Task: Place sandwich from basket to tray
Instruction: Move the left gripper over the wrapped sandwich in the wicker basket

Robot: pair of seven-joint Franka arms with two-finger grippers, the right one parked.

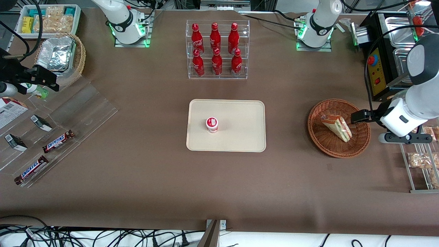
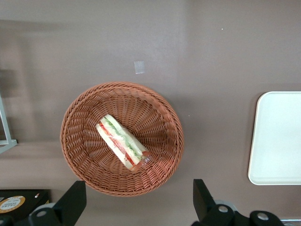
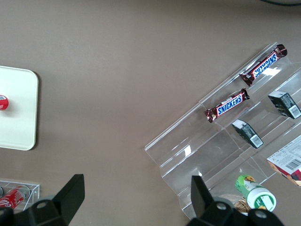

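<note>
- The sandwich (image 1: 337,127) lies inside the basket (image 1: 319,137), on the woven bottom, with its layered cut face turned upward.
- From the left wrist view, the sandwich (image 2: 123,142) rests near the middle of the basket (image 2: 160,113), and green, red and white layers of filling are visible through the clear wrap.
- The basket stands on the brown desk (image 1: 137,171) toward the working arm's end, well apart from the tray (image 1: 240,137).
- The gripper (image 1: 356,117) is above the rim of the basket, on the side of the working arm, and it is not touching the sandwich.
- In the left wrist view the gripper (image 2: 139,200) is spread wide; one dark finger (image 2: 73,197) is seen over the edge of the basket and the other one over the desk, and nothing is between them.
- The tray lies flat in the middle of the desk, and a small white cup with a red lid (image 1: 212,124) stands upright on it.
- A clear rack with red bottles (image 1: 216,48) stands farther from the front camera than the tray.
- Two Snickers bars (image 1: 59,141) lie on clear acrylic shelves (image 1: 85,106) toward the parked arm's end of the desk.
- A paler wicker basket with foil containers (image 1: 58,56) stands also at that end.
</note>
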